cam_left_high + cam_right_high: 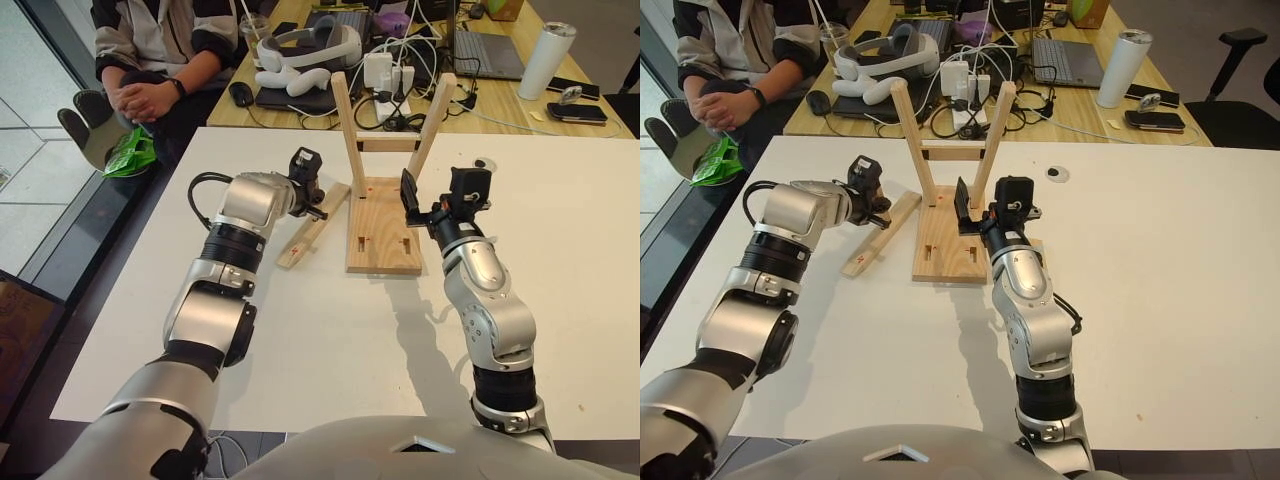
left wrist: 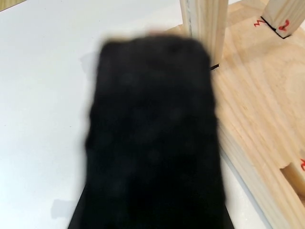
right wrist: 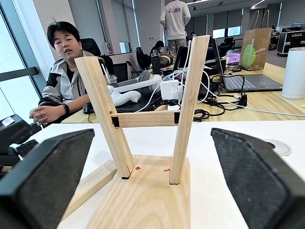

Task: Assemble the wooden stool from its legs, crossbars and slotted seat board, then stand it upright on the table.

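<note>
White office table point(image 1: 560, 320): the pale slotted wooden seat board point(image 1: 385, 250) lies flat, one upright leg pair point(image 1: 392, 143) slotted in. Just left of the board is a loose pale wooden leg piece point(image 1: 300, 238) under the left gripper point(image 1: 312, 190), whose grip I cannot tell. The right gripper point(image 1: 438, 200), just right of the board, gapes wide and empty. Best to line the leg ends squarely over the board's free slots before pressing.

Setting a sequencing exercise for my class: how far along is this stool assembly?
Done: two pale wooden legs, joined by a wooden crossbar, stand in the slotted seat board. In hand: the open right gripper faces them; the left gripper is over a loose wooden piece beside the board, its grip unclear. Left: fill the two empty slots, then stand it upright.
</note>
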